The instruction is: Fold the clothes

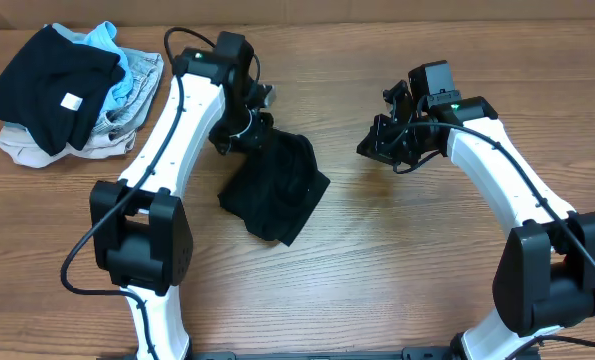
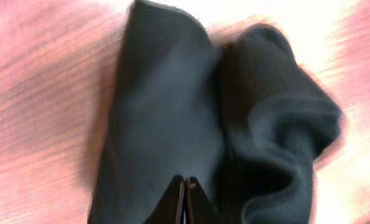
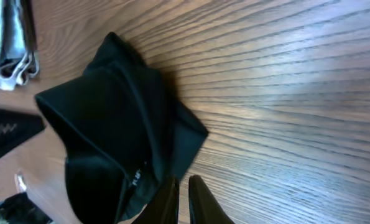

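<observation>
The black polo shirt [image 1: 274,188] lies bunched in a rough fold at the middle of the table. It fills the left wrist view [image 2: 172,112] and shows in the right wrist view [image 3: 110,137], with small white lettering on one fold. My left gripper [image 1: 239,135] is at the shirt's top left corner. Its fingers [image 2: 185,185] are pressed together, empty, above the fabric, and the view is blurred. My right gripper [image 1: 382,147] is shut and empty over bare wood to the right of the shirt. Its fingertips [image 3: 181,185] are just off the shirt's edge.
A pile of other clothes sits at the back left: a bundled black garment with a square white tag [image 1: 52,85], a light blue piece [image 1: 112,45] and grey and beige pieces [image 1: 107,130]. Bare wooden table [image 1: 407,250] surrounds the shirt.
</observation>
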You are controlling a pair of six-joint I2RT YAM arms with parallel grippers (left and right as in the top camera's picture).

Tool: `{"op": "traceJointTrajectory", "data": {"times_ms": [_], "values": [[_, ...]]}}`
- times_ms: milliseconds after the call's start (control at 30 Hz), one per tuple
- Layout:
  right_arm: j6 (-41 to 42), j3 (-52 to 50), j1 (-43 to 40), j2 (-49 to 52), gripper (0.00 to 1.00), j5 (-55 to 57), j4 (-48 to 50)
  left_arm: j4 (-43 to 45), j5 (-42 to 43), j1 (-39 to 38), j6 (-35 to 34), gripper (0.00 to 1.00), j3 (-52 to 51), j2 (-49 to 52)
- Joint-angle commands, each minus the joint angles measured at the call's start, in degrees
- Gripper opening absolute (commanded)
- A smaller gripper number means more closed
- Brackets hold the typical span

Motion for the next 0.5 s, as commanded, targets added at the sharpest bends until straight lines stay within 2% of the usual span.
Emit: {"op": "traceJointTrajectory", "data": {"times_ms": [0,133,200,267,367,467], "values": [[0.35,1.60,-1.62,-1.97,0.13,6.14,0.28,6.49,2.36,-2.01,-5.25,0.04,-7.72,0.04],[0.39,1.57,-4.61,-1.97,0.14,9.55,0.31,12.17,25.35,-5.05,-4.70,0.04,-13.38,0.04],[1.44,1.57,-5.90,-1.97,0.14,9.46,0.28,11.61,30.84,-8.09,-2.34,0.04,-13.97,0.04],[2.29,1.57,-6.95,-1.97,0.14,7.89,0.26,8.48,28.33,-11.21,0.66,0.04,-13.64,-0.13],[-0.17,1.57,-7.54,-1.97,0.15,2.34,0.20,2.03,16.68,-14.25,1.20,0.04,-12.28,-0.13],[-3.13,1.57,-7.21,-1.97,0.15,-2.14,-0.13,-4.24,8.98,-14.03,1.20,0.04,-9.42,-0.13]]}}
